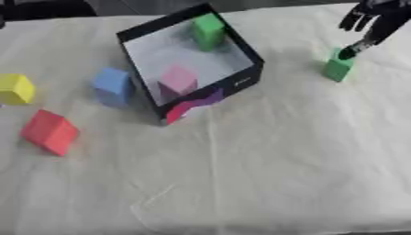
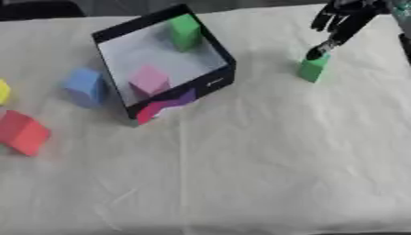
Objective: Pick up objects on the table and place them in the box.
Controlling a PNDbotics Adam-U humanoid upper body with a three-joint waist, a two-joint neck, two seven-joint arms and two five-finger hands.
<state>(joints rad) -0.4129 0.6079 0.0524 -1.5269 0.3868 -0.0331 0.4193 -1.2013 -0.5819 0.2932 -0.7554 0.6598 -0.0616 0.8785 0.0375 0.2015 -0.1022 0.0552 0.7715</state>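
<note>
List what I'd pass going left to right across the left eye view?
Yellow block → red block → blue block → black box holding pink and green blocks → green block → right hand.

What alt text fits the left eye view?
The right hand reaches down from the upper right, one finger touching a green block on a white-covered table. A black box holds a green and a pink block; blue, yellow and red blocks lie to its left.
</note>
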